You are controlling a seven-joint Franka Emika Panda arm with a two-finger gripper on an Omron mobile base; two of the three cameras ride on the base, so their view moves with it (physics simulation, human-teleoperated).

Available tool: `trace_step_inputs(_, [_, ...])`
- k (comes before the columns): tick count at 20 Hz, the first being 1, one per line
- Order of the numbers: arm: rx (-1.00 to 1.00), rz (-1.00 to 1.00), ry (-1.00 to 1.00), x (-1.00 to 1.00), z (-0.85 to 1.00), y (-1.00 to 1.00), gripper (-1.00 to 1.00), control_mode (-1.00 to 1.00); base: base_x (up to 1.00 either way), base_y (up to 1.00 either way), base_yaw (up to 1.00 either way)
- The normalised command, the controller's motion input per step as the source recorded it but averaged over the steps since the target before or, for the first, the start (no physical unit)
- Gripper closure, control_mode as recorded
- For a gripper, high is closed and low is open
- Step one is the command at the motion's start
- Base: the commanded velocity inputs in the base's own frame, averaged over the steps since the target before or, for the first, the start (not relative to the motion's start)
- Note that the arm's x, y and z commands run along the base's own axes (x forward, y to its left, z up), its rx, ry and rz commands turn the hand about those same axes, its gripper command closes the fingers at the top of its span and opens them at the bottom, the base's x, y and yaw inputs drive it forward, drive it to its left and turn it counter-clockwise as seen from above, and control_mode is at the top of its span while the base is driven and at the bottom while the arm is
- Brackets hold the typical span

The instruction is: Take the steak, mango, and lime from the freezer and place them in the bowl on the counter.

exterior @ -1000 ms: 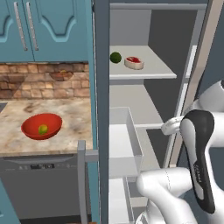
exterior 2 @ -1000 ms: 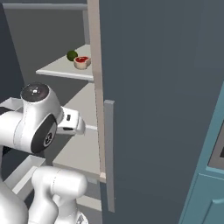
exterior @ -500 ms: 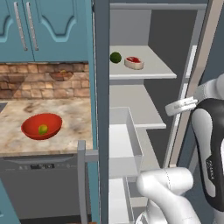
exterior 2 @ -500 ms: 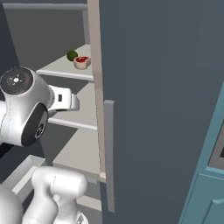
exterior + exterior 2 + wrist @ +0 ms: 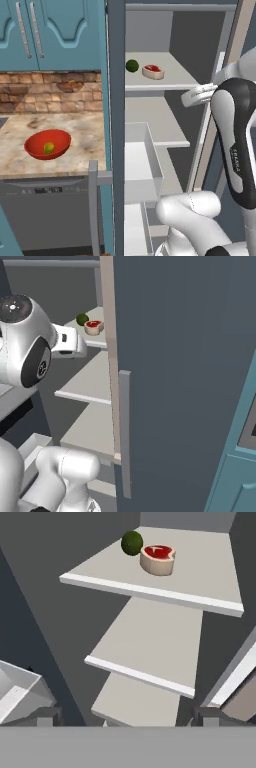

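The steak (image 5: 158,558), a red slab with a pale rim, lies on the upper shelf of the open freezer (image 5: 165,80). The dark green lime (image 5: 132,542) sits just to its left, close beside it. Both also show from the base, steak (image 5: 153,71) and lime (image 5: 132,65). My gripper (image 5: 127,717) hangs open and holds nothing, in front of the shelves and below the upper one, well short of the steak. The red bowl (image 5: 47,144) stands on the beige counter (image 5: 20,125) left of the freezer. The yellow-green mango (image 5: 49,148) lies inside it.
The freezer door (image 5: 175,356) stands open on the right, its handle (image 5: 125,431) near my arm (image 5: 235,140). A white drawer (image 5: 142,165) is pulled out left of the lower shelves. Two bare shelves (image 5: 150,647) lie under the upper one. A dark dishwasher (image 5: 45,210) sits under the counter.
My arm has lifted, carrying the hand up from mid-shelf height to about the level of the upper shelf. Steak, lime, bowl and mango have not moved.
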Motion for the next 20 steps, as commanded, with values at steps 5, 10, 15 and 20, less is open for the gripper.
trace_step_inputs(5, [0.00, 0.01, 0.00, 0.52, 0.06, 0.00, -1.00, -1.00, 0.00, 0.00, 0.00])
trace_step_inputs(10, [0.00, 0.00, 0.00, 0.45, 0.00, 0.10, -1.00, -1.00, 0.00, 0.00, 0.00])
trace_step_inputs(15, [0.00, 0.00, 0.00, 0.48, 0.00, 0.04, -1.00, -1.00, 0.00, 0.00, 0.00])
trace_step_inputs(20, [0.00, 0.00, 0.00, 0.40, 0.00, 0.00, -1.00, -1.00, 0.00, 0.00, 0.00])
